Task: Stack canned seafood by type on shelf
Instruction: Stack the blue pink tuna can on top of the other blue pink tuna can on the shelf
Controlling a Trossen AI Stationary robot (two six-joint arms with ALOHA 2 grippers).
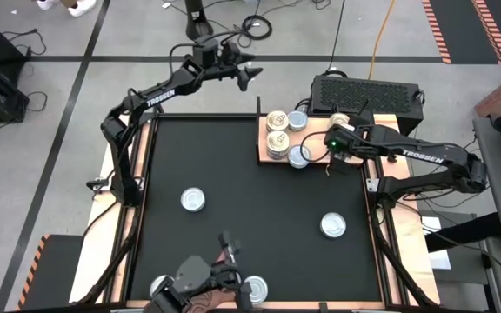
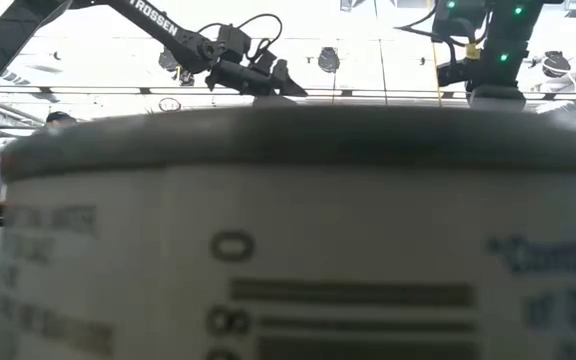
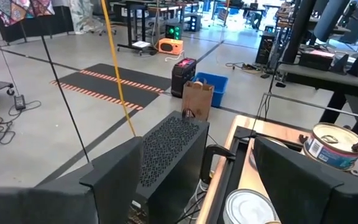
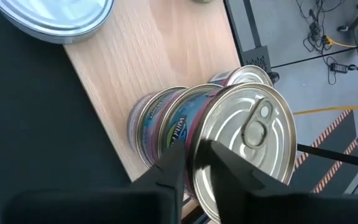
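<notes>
Low view: one tin (image 2: 288, 240) sits right against the lens and blocks nearly everything on the counter (image 1: 233, 174); only the arms show above it.

High view, near edge: two tins (image 1: 255, 288) lie at the front of the black counter beside a dark camera mount. Mid-counter, well apart: one tin left (image 1: 193, 200), one tin right (image 1: 333, 225). Wide open room between them, nothing to clip on approach.

Far right corner: shelf (image 1: 272, 156) carries gold-tan tins stacked at its left (image 1: 277, 130) and a silver tin at the back (image 1: 297, 119). Another silver tin (image 1: 300, 156) lies at the shelf's front edge.

Right end effector (image 1: 338, 139) hovers over the shelf's right part. Right wrist view: fingers (image 4: 166, 171) clenched across the rim of a tin (image 4: 247, 134), tilted, directly over a like stack (image 4: 160, 121). Judgement: like goes on like, placement in progress. Stack stands close to the shelf's edge, little margin; an off-centre release could tip it off.

Left end effector (image 1: 249, 74) waits beyond the counter's far edge, spread and empty, clear of the work.
</notes>
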